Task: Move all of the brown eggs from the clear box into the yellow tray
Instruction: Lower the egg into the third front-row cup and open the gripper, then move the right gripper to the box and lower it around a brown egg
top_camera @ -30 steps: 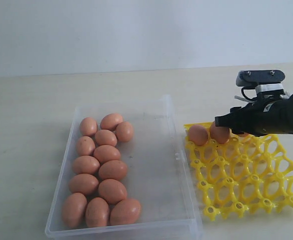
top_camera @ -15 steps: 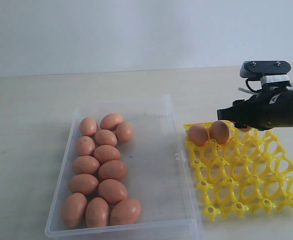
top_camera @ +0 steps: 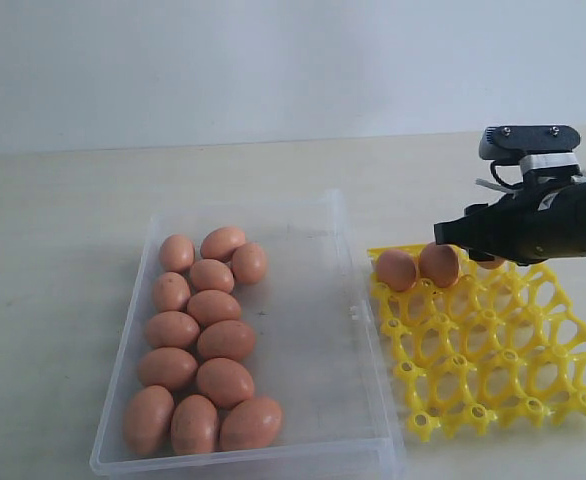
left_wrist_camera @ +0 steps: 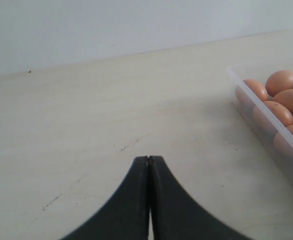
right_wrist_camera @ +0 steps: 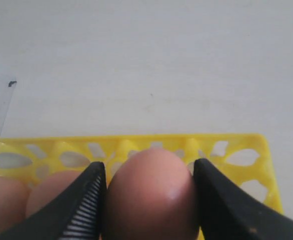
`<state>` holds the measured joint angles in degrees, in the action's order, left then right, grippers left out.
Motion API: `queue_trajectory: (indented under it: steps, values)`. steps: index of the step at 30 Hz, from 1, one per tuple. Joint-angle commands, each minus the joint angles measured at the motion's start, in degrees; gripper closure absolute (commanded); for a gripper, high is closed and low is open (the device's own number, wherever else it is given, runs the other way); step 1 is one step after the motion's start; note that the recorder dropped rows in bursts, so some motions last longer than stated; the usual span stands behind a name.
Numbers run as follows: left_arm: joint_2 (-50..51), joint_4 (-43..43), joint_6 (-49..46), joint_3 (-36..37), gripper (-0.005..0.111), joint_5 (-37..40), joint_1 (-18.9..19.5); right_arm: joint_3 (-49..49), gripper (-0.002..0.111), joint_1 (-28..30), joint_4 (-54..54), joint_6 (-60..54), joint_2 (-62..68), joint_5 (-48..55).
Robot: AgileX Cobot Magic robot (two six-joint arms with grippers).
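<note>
Several brown eggs [top_camera: 226, 340] lie clustered along the left side of the clear box [top_camera: 313, 300]; some show through its wall [left_wrist_camera: 266, 112] in the left wrist view. Two eggs [top_camera: 395, 270] sit in the far row of the yellow tray [top_camera: 493, 350]. Beside them, my right gripper [top_camera: 441, 237] [right_wrist_camera: 149, 167] is shut on a third brown egg [right_wrist_camera: 149, 200] [top_camera: 490, 262], over the tray's far row. I cannot tell whether that egg touches its cell. My left gripper [left_wrist_camera: 149, 159] is shut and empty above bare table next to the box, outside the exterior view.
The box and tray stand side by side on a pale wooden table, the tray's far edge [right_wrist_camera: 136, 137] facing a plain wall. The right half of the box floor holds nothing. The tray's near rows [top_camera: 473, 400] hold no eggs.
My right gripper has risen a little and shifted right with the egg, uncovering the second egg in the tray. Over the last half second it has held still.
</note>
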<state>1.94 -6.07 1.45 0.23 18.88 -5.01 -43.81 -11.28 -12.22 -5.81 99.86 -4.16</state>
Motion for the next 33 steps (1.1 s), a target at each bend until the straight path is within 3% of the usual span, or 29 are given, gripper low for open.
queue_trajectory:
  steps: [1, 12, 23, 25, 28, 31, 33]
  values:
    - [0.0, 0.1, 0.2, -0.2, 0.107, -0.8, -0.2, 0.0, 0.059, -0.1, 0.2, -0.1, 0.1, -0.9]
    - [0.0, 0.1, 0.2, -0.2, 0.107, -0.8, -0.2, 0.0, 0.052, -0.1, 0.3, -0.1, 1.0, -1.3]
    - [0.0, 0.1, 0.2, -0.2, 0.107, -0.8, -0.2, -0.1, 0.052, -1.2, 0.0, 1.1, -1.9, -0.3]
    - [0.0, 0.1, 0.2, -0.2, 0.107, -0.8, -0.2, -2.5, 0.057, -4.2, -0.9, 1.2, -4.2, 5.6]
    - [0.0, 0.1, 0.2, -0.2, 0.107, -0.8, -0.2, -11.3, 0.075, -13.1, -1.8, -4.4, -5.1, 24.9]
    - [0.0, 0.1, 0.2, -0.2, 0.107, -0.8, -0.2, -19.0, 0.105, -21.7, -10.3, -16.0, -2.9, 40.2]
    - [0.0, 0.1, 0.2, -0.2, 0.107, -0.8, -0.2, -23.1, 0.108, -25.9, -10.7, -17.0, 0.1, 47.2]
